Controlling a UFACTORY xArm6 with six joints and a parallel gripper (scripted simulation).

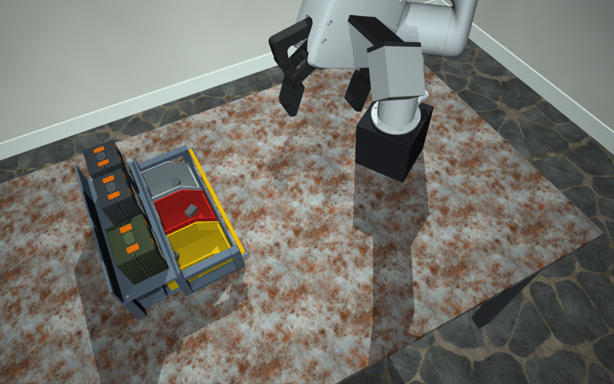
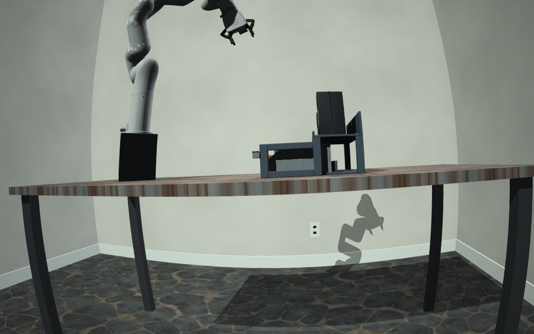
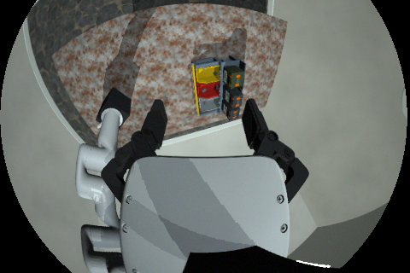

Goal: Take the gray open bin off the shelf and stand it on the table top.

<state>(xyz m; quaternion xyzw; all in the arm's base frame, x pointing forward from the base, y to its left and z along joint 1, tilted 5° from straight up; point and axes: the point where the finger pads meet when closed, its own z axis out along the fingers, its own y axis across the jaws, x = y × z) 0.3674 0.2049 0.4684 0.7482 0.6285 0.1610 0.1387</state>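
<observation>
The gray open bin [image 1: 162,175] [image 3: 209,104] sits at the far end of the shelf's [image 1: 157,228] [image 2: 289,145] lower tier, with a small round part [image 1: 175,182] visible inside. The red bin [image 1: 168,217] [image 3: 208,90] is beside it, holding a small gray block [image 1: 190,210]. The yellow bin [image 1: 197,243] [image 3: 207,75] is at the near end in the top view. My gripper [image 1: 325,110] [image 2: 243,40] [image 3: 204,108] is open and empty, high above the table and off to the robot-base side of the shelf. The bins' undersides are hidden.
A yellow strip [image 1: 218,202] runs along the shelf front. Two dark cases [image 1: 101,167] [image 1: 117,202] and a green case [image 1: 130,250] stand on the upper tier behind the bins. The black robot base [image 1: 383,152] [image 2: 137,157] stands on the table [image 1: 299,296] [image 2: 177,190].
</observation>
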